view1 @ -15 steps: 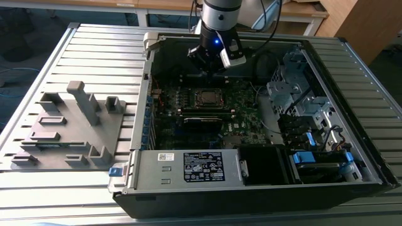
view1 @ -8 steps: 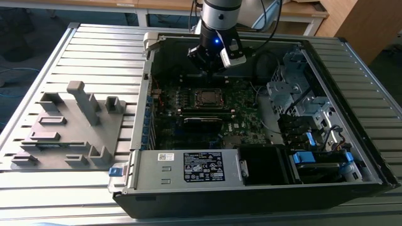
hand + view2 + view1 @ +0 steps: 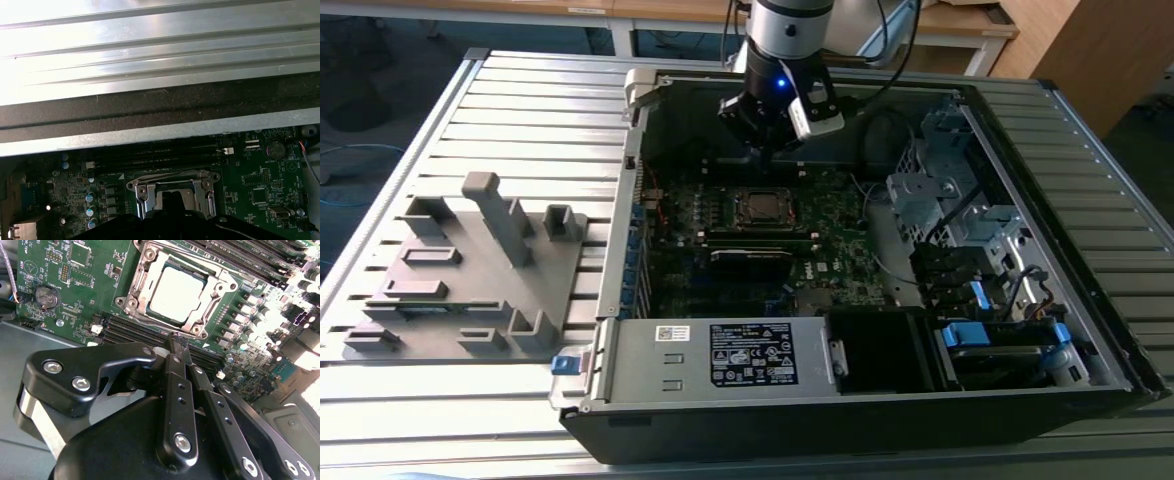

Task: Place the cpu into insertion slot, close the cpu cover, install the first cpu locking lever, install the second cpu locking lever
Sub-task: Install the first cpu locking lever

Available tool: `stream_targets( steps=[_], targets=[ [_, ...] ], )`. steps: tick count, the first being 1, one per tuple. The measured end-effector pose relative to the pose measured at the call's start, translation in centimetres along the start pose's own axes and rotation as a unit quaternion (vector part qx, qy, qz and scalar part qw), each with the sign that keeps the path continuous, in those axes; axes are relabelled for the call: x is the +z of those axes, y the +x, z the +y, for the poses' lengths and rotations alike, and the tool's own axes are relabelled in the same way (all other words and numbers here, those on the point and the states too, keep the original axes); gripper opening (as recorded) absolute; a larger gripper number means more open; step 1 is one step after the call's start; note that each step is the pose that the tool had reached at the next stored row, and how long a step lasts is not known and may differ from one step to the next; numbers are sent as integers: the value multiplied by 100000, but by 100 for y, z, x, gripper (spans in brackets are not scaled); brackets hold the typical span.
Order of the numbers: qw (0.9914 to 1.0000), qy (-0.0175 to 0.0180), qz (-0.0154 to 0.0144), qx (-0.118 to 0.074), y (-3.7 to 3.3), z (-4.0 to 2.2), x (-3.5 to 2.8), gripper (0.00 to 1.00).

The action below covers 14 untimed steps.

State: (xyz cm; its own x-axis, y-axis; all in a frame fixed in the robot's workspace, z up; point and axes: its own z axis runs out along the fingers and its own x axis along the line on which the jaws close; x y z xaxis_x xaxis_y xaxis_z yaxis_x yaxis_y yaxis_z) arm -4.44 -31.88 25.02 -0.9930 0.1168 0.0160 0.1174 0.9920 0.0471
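In the exterior view my gripper [image 3: 767, 150] hangs inside the open computer case [image 3: 1014, 120], above the far edge of the circuit board [image 3: 834, 225]. The slot [image 3: 759, 207] lies just ahead of and below my fingertips, toward the camera.

In the second wrist view my fingers [image 3: 176, 347] are pinched together with nothing between them. Right beyond their tips sits the chip [image 3: 176, 294], a flat square of dull silver metal, already lying in the slot. The cover [image 3: 212, 302], a thin shiny steel frame with a square cut-out, appears to lie down around the chip.

In the first wrist view the cover [image 3: 172, 181] shows just past my dark gripper body, with ribbed aluminium table [image 3: 150, 50] beyond the case wall.
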Motion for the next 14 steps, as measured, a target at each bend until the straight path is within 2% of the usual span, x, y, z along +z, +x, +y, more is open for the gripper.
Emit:
stream_targets(
  steps=[7,14],
  targets=[
    [100000,11,6,-10,-1,-6,-5,11],
    [100000,-2,1,1,-9,-74,-5,11]
  ],
)
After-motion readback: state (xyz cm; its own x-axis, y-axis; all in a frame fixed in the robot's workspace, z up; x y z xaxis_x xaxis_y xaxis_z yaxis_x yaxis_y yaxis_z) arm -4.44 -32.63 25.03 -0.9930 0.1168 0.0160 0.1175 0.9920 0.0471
